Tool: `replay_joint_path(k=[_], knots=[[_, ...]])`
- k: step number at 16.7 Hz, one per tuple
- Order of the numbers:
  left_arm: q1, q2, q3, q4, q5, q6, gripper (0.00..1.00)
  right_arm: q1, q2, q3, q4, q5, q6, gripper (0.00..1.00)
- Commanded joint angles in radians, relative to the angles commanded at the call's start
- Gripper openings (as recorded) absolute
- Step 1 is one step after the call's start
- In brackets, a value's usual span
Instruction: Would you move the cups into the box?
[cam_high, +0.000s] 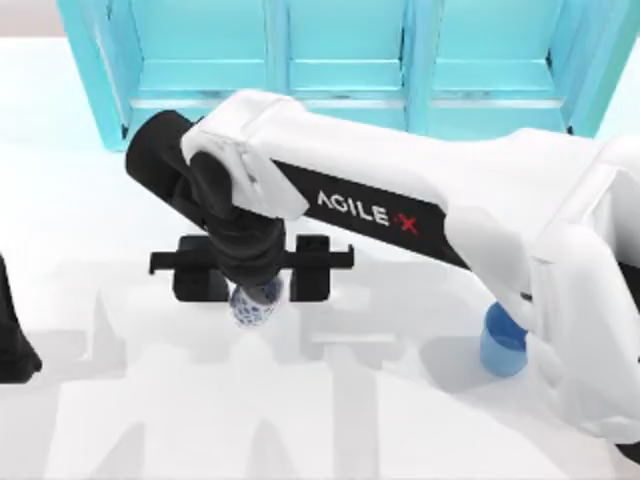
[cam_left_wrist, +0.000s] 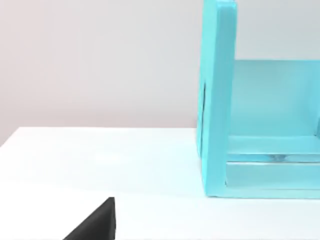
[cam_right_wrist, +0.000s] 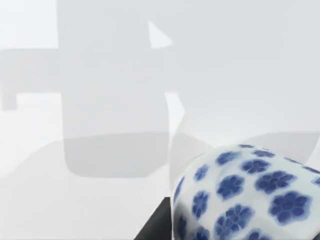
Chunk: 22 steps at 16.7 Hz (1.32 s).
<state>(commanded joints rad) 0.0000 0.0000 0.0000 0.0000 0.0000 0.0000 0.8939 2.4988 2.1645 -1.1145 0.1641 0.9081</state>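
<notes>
My right gripper (cam_high: 256, 275) reaches across to the table's left-centre. It is shut on the narrow white cup with blue flower pattern (cam_high: 256, 302), whose body shows below the wrist between the two black fingers (cam_high: 201, 272). In the right wrist view the same patterned cup (cam_right_wrist: 245, 195) sits close to the camera, above the white tabletop. The plain blue cup (cam_high: 502, 342) stands on the table at the right, partly covered by my right arm. The box is out of view.
A big turquoise shelf unit (cam_high: 340, 60) with three bays runs along the back of the table; its side wall (cam_left_wrist: 216, 100) appears in the left wrist view. My left arm (cam_high: 12, 340) is parked at the left edge.
</notes>
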Motion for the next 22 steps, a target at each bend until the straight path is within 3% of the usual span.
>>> replay_joint_path(k=[6,16,22], knots=[[0.000,0.000,0.000,0.000,0.000,0.000,1.00,0.000,0.000,0.000,0.000,0.000,0.000,0.02],[0.000,0.000,0.000,0.000,0.000,0.000,1.00,0.002,-0.005,-0.003,-0.001,0.000,0.000,0.00],[0.000,0.000,0.000,0.000,0.000,0.000,1.00,-0.070,-0.201,-0.140,-0.046,-0.010,-0.071,0.00]])
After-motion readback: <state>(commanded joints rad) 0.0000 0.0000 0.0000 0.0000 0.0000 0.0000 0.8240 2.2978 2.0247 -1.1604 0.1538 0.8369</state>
